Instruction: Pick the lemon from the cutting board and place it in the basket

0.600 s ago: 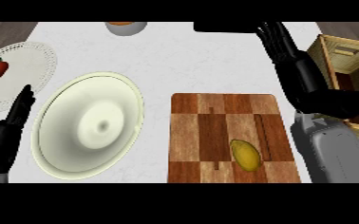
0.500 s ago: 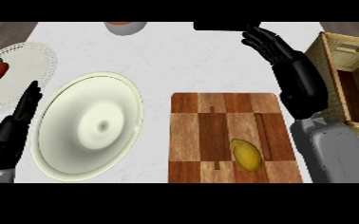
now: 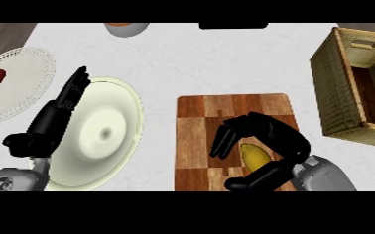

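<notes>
The yellow lemon [image 3: 254, 157] lies on the wooden cutting board [image 3: 228, 110], near its front right part. My right hand [image 3: 273, 133] arches over the lemon from the right. Its fingers [image 3: 222, 143] bend down on the lemon's left and its thumb [image 3: 256, 178] lies in front of it. I see a gap between the fingers and the fruit, so the hand cups it without closing. The wicker basket [image 3: 331, 87] stands at the right edge, beyond the board. My left hand [image 3: 53, 121] rests open at the left, fingers up.
A large cream plate [image 3: 110, 129] lies left of the board, next to my left hand. A white patterned plate [image 3: 23, 77] sits at the far left. A bowl [image 3: 126, 28] and a dark object [image 3: 233, 26] stand at the back edge.
My right hand has come down from beside the basket at the back right onto the board and now curls around the lemon. The left hand has moved in from the left edge.
</notes>
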You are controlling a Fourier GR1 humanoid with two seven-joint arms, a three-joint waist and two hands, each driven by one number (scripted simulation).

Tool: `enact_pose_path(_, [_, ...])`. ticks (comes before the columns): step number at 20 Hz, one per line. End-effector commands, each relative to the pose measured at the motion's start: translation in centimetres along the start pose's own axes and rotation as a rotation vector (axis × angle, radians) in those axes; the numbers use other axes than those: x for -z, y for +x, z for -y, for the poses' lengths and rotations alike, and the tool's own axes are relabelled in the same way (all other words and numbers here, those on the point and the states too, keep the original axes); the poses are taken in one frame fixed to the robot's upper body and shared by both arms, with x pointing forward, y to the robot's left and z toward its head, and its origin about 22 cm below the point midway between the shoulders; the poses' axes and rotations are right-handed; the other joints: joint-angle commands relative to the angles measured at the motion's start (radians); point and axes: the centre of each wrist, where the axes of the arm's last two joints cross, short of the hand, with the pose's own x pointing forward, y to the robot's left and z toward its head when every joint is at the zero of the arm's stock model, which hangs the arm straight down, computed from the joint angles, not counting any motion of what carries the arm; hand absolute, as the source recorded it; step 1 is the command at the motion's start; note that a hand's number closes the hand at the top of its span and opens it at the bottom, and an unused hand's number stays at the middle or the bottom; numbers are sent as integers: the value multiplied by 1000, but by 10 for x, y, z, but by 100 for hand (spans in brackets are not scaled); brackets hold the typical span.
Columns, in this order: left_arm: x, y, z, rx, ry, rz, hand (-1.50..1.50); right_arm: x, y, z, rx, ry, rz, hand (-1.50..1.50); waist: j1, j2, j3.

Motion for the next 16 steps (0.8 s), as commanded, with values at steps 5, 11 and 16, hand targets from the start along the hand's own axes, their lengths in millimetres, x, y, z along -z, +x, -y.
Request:
enact_pose_path(5, [15,18,3,-32,-35,-16,0,-49,15,-45,-368,-51,-82,-150,-13,-7,-1])
enact_pose_path(11, [11,18,10,-36,-45,-21,0,-36,89,-6,-787,-209,-181,-150,-4,-10,-4])
enact_pose_path(16, [8,11,12,-42,-48,-11,0,-45,142,12,-1031,47,-453,-150,-10,-10,-6])
